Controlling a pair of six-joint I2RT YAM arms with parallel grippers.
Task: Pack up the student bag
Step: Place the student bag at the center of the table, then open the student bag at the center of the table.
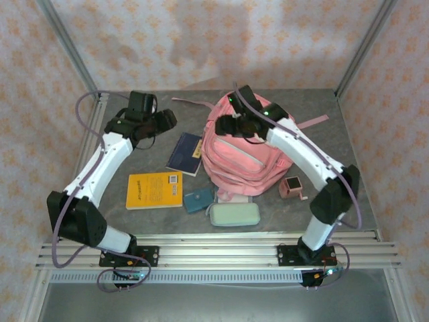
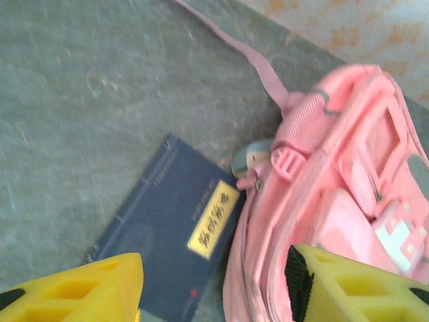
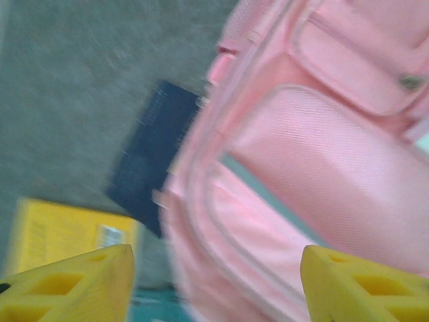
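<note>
"Yellow fingers (image 2: pixel 74 288) showed at the bottom of the left wrist view. How did the left gripper (image 2: pixel 221 288) stand?"

"Jaws wide apart, nothing between them. It hung over the spot where the navy book (image 2: pixel 167 235) met the student bag (image 2: pixel 335 201), which I took as lining up on one or the other."

"And the right gripper (image 3: pixel 214 282)?"

"Spread wide as well, and empty, above the bag's front pockets. That view was blurred."

"Where was the bag?"

"Flat on the table (image 1: pixel 328 144), about the middle and toward the far side, front pockets up, straps trailing from its far end. Lying that way, I'd judge, kept the zips reachable from above."

"The things to pack?"

"Gathered close round it, probably for short carries. The navy book lay against its left edge, the yellow book (image 1: pixel 155 190) just beside that, nearer the arms. A teal pouch (image 1: pixel 198 200) and a mint case (image 1: pixel 234 215) sat at its near end, a small pink item (image 1: pixel 293 187) to its right. Nothing looked packed yet, and I couldn't tell whether the main zip was open."
</note>
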